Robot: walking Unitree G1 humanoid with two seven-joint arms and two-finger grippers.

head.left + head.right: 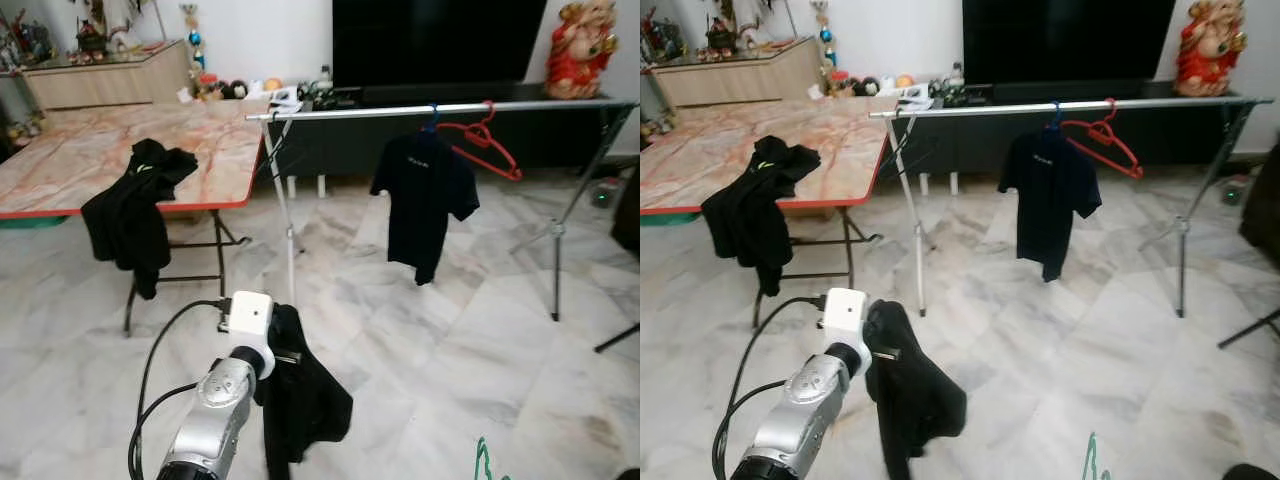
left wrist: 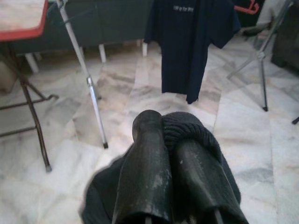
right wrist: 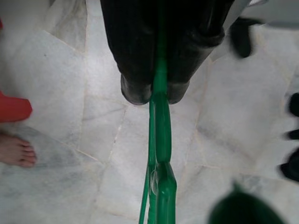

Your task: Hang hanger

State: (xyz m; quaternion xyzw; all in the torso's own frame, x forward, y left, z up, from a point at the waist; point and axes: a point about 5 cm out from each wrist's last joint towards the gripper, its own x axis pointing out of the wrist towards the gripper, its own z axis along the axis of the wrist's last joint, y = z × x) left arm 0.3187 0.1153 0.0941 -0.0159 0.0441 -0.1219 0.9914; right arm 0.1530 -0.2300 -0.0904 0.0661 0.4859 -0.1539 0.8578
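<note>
Over marble floor [image 3: 60, 93], right gripper [image 3: 156, 95] pinches green hanger [image 3: 161, 140].

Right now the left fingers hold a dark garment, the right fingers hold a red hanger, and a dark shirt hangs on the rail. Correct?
Not quite. The hanger in the right fingers is green, as the right wrist view shows; the red hanger hangs on the rail. The left fingers do hold the garment, and the shirt hangs on the rail.
</note>
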